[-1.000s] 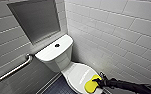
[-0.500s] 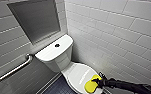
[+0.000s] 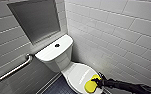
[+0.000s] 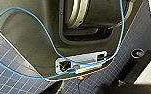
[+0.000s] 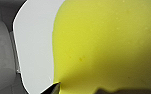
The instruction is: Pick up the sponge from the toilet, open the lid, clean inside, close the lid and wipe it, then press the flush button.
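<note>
Head view: white glossy ceramic toilet (image 3: 56,58) stands in the corner of a white-tiled wall (image 3: 121,37), boxy tank to the rear, bowl toward the camera. Small round dark flush button (image 3: 57,45) sits in the middle of the flat tank top. White smooth oval lid (image 3: 77,73) is down over the bowl. Bright yellow soft sponge (image 3: 91,85) lies against the lid's front part, near the edge closest to the camera. Right gripper (image 3: 97,81), black, on an arm coming in from the lower right, is open at the sponge's rear side, with a bit of yellow showing above it. Metal grab bar (image 3: 13,70) runs along the left wall under a recessed grey panel (image 3: 34,21). Dark blue tiled floor (image 3: 57,87) beside the bowl. Left wrist view: the robot's dark base (image 4: 28,37) with a thin blue cable (image 4: 41,33) looping across it, a small red light (image 4: 80,78) at its lower edge, the same blue tiles around. Left gripper (image 4: 87,90) is only dark blur; it is open. Right wrist view: the sponge, very close, rests on the lid, whose rounded rim curves beside it; a dark fingertip (image 5: 54,87) touches the yellow edge.
</note>
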{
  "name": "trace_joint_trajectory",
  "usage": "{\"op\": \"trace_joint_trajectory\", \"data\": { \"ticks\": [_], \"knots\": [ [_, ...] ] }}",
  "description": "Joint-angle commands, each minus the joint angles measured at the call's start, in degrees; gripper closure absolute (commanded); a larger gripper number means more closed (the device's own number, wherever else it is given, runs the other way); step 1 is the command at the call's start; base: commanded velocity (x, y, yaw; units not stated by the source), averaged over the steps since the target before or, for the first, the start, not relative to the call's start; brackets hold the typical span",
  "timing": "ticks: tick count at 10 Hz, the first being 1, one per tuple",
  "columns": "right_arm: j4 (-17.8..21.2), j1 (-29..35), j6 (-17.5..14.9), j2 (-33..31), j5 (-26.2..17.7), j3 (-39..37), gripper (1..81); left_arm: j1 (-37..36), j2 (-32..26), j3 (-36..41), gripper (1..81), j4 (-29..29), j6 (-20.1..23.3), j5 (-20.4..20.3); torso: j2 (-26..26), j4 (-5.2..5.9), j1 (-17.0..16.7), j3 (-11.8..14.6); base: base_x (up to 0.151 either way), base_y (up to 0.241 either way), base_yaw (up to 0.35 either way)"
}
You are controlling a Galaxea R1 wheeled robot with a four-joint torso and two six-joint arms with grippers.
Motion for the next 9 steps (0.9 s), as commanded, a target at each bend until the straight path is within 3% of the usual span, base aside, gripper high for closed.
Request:
{"op": "trace_joint_trajectory", "data": {
  "ticks": [1,3,4,5,6,9],
  "knots": [
    [-0.64,7.32,-0.71,0.4,1.3,-1.15,1.0,2.8,-0.04,0.49,1.0,-0.1,-0.03,4.59,0.0,0.0,0.0,0.0,0.0,0.0,0.0],
    [-0.55,7.23,-0.71,0.93,1.13,-2.21,1.0,2.88,-0.04,0.49,1.0,-0.1,-0.03,4.58,0.0,0.0,0.0,0.0,0.0,0.0,0.0],
    [-0.64,7.32,-0.71,0.93,1.22,-2.21,1.0,2.79,-0.12,0.49,1.0,-0.1,-0.03,4.58,0.0,0.0,0.0,-4.26,0.0,0.0,0.0],
    [-0.56,7.49,-0.71,1.01,1.22,-2.21,1.0,2.88,-0.12,0.49,1.0,-0.1,-0.03,4.58,-0.02,0.0,0.0,-4.14,0.0,0.0,0.0],
    [-0.64,7.58,-0.71,1.01,1.22,-2.38,1.0,2.88,-0.12,0.49,1.0,-0.1,-0.03,4.5,-0.02,0.0,0.0,-1.6,0.0,0.0,0.0],
    [-2.57,7.85,-0.62,2.24,0.96,-4.57,1.0,3.06,-0.21,0.49,1.0,-0.1,-0.03,4.5,-0.02,-0.02,0.0,-3.02,0.0,0.0,0.0]
  ]
}}
